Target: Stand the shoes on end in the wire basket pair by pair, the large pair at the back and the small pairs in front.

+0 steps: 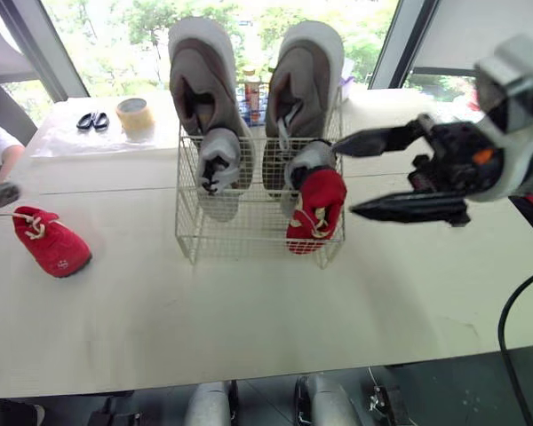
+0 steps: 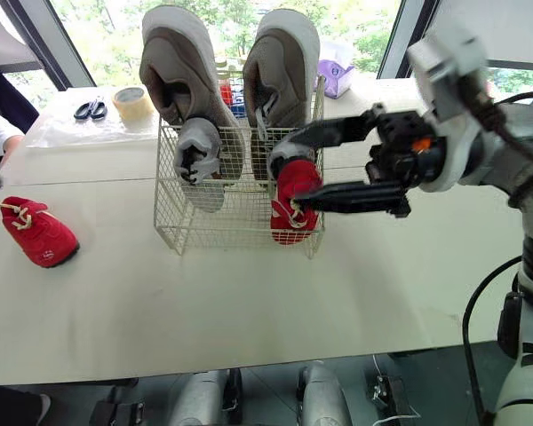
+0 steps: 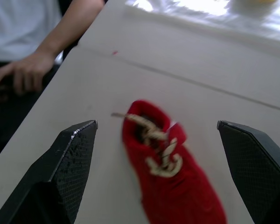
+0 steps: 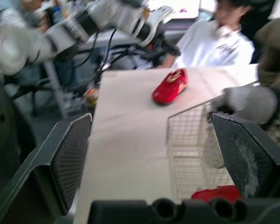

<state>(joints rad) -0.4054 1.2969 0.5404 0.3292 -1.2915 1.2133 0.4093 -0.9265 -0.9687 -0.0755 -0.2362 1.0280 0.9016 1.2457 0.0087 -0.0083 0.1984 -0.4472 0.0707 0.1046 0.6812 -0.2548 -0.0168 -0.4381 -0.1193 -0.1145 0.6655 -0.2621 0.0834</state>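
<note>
The wire basket [image 1: 215, 236] stands mid-table. Two large grey-brown shoes [image 1: 202, 84] [image 1: 307, 82] stand on end at its back. In front of them are two small grey shoes [image 1: 218, 163] [image 1: 307, 160]. A small red shoe [image 1: 317, 209] stands at the front right. Its mate, the other red shoe [image 1: 51, 241], lies on the table at the far left. My right gripper [image 1: 346, 177] is open just right of the basket, beside the red shoe there, holding nothing. My left gripper [image 3: 156, 123] is open just above the lying red shoe [image 3: 170, 177], not touching it.
A tape roll [image 1: 135, 116] and scissors [image 1: 93, 121] lie on plastic at the back left. Bottles [image 1: 251, 99] and a purple box [image 2: 336, 76] stand behind the basket. A person in a white shirt [image 4: 220, 43] sits at the table's left end, a hand [image 3: 21, 77] near the edge.
</note>
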